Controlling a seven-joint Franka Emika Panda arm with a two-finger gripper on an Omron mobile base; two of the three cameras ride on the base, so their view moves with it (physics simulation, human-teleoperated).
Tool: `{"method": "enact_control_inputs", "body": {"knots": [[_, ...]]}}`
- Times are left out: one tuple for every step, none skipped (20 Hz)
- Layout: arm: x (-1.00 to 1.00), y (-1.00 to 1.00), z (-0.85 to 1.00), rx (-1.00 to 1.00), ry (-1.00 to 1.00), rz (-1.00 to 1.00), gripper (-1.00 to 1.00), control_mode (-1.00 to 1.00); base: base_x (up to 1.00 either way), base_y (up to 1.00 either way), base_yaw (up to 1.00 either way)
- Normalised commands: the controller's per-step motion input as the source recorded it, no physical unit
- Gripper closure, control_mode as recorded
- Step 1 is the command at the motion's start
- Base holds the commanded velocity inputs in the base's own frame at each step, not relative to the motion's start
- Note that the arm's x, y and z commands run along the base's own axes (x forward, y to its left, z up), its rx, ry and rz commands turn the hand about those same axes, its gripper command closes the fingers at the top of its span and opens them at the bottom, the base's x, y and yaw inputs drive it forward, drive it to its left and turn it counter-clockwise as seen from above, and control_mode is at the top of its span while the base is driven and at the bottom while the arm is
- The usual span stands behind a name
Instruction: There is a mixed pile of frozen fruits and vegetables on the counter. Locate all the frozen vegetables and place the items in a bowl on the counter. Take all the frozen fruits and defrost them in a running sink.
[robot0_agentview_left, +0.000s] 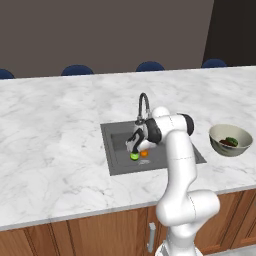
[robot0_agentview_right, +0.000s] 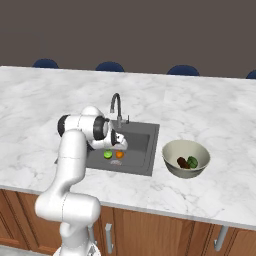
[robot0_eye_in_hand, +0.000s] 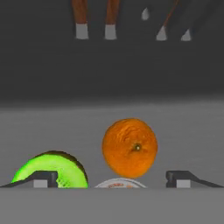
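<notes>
So the gripper (robot0_eye_in_hand: 111, 179) was spread wide and not holding anything; in the hand view its two fingertips (robot0_eye_in_hand: 41, 178) sat well apart. The orange ball (robot0_eye_in_hand: 130, 147) was in the gap between them, closer to the right tip, a bit beyond, touching neither. The lime-green piece (robot0_eye_in_hand: 50, 168) was right behind the left tip, partly covered by it, showing a dark skin edge that the base views were too small to show. A pale round drain (robot0_eye_in_hand: 116, 183) peeked up between the tips.

From the left base view, the gripper (robot0_agentview_left: 134, 147) hung down inside the sink (robot0_agentview_left: 112, 135), just above both fruits, faucet (robot0_agentview_left: 144, 105) just behind it. The right base view showed the bowl (robot0_agentview_right: 186, 159) on the counter (robot0_agentview_right: 210, 115) well off to the side of the fingers, with the dark brown piece (robot0_agentview_right: 182, 162) and dark green piece (robot0_agentview_right: 192, 161) inside, touching.
</notes>
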Motion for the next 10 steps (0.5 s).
{"method": "enact_control_inputs", "body": {"knots": [[0.0,0.49,0.24,-0.1,-0.01,0.0,-1.0,-1.0,0.0,0.0,0.0],[0.0,0.46,0.25,-0.1,-0.01,0.0,-1.0,-1.0,0.0,0.0,0.0],[0.0,0.46,0.27,-0.09,-0.01,0.0,-1.0,-1.0,0.0,0.0,0.0],[0.0,0.44,0.29,-0.09,0.0,0.0,-1.0,-1.0,0.0,0.0,0.0],[0.0,0.42,0.29,-0.08,0.0,0.0,-1.0,-1.0,0.0,0.0,0.0],[0.0,0.38,0.3,-0.07,0.0,0.0,-1.0,-1.0,0.0,0.0,0.0],[0.0,0.24,0.3,-0.03,-0.02,-0.01,-1.0,-1.0,0.0,0.0,0.0],[-0.01,0.0,0.37,0.0,-0.06,-0.03,-1.0,-1.0,0.0,0.0,0.0],[-0.04,0.0,0.42,0.0,-0.05,-0.05,-1.0,-1.0,0.0,0.0,0.0],[-0.06,-0.03,0.45,0.0,-0.03,-0.06,-1.0,-1.0,0.0,0.0,0.0]]}}
